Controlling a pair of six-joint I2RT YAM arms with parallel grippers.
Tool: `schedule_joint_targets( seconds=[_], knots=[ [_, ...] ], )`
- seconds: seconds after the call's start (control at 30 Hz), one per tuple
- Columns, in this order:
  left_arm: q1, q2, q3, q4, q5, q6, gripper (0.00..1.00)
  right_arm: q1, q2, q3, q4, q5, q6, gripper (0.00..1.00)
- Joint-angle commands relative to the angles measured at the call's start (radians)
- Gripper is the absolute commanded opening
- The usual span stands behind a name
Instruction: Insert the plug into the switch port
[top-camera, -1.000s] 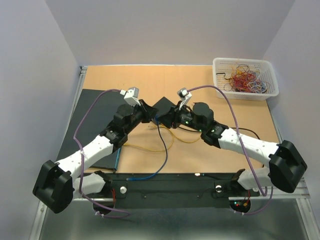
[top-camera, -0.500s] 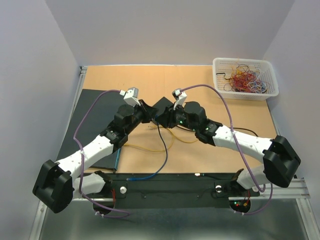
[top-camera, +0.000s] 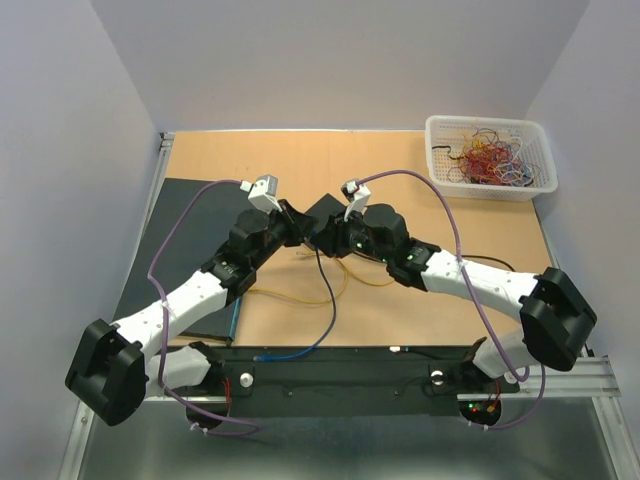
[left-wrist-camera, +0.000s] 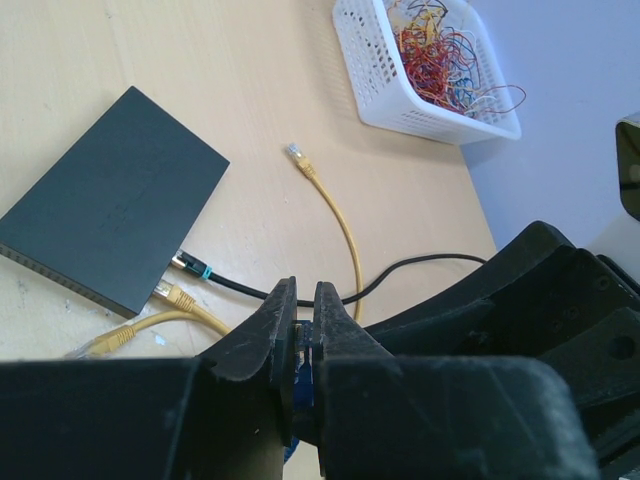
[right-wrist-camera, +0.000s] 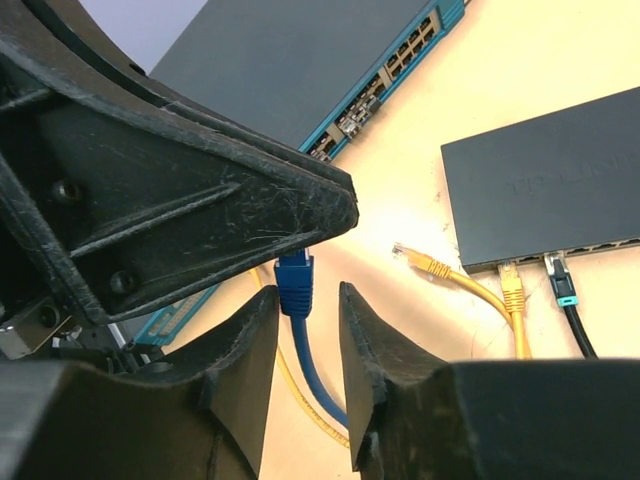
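The left claw (left-wrist-camera: 300, 298) pinches the blue plug (right-wrist-camera: 294, 283), held aloft near the black switch (right-wrist-camera: 545, 195), on its port side; the right claw (right-wrist-camera: 305, 300) stands spread around it, not touching. Close squarely on the plug body before the left lets go

A white basket (top-camera: 492, 193) holds tangled coloured wires (top-camera: 490, 157).

- Two robot arms: left arm (top-camera: 190, 300), right arm (top-camera: 490, 285).
- Two switches: small black switch (left-wrist-camera: 110, 215), long teal-fronted switch (right-wrist-camera: 300, 70).
- One white basket (left-wrist-camera: 385, 95) of tangled wires.
- One blue cable (right-wrist-camera: 300, 340).
- One black cable (left-wrist-camera: 250, 288).
- Three yellow plugs: far loose plug (left-wrist-camera: 293, 152), near loose plug (left-wrist-camera: 105, 345), inserted plug (left-wrist-camera: 172, 293).
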Motion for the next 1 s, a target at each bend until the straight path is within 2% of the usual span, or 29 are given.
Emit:
schedule_joint_targets(
  seconds=[0.0,0.27,0.4,0.57,0.63,0.67,0.8,0.97],
  knots=[
    [-0.005,-0.002,0.047,0.053,-0.004,-0.005,0.00,0.009,0.007,0.054,0.019,0.018,-0.010,0.35],
    [-0.007,0.001,0.042,0.059,-0.001,-0.010,0.00,0.008,0.014,0.054,0.019,0.018,-0.005,0.19],
    [-0.007,-0.002,0.030,0.068,0.000,-0.016,0.00,0.009,0.013,0.050,0.019,0.024,-0.005,0.00],
    [-0.008,-0.005,0.016,0.083,0.002,-0.011,0.00,0.007,-0.004,0.030,0.014,0.047,-0.004,0.00],
    [-0.007,-0.002,0.016,0.082,0.005,-0.007,0.10,0.009,-0.027,0.019,-0.004,0.110,-0.007,0.00],
    [-0.007,-0.001,0.015,0.082,0.003,-0.005,0.21,0.007,-0.036,0.012,-0.010,0.121,-0.011,0.01],
    [-0.008,0.008,0.013,0.083,0.002,0.002,0.43,0.007,-0.085,-0.007,-0.065,0.187,-0.031,0.00],
    [-0.005,0.011,0.016,0.079,-0.014,0.028,0.55,0.009,-0.160,-0.028,-0.196,0.285,-0.074,0.01]
  ],
)
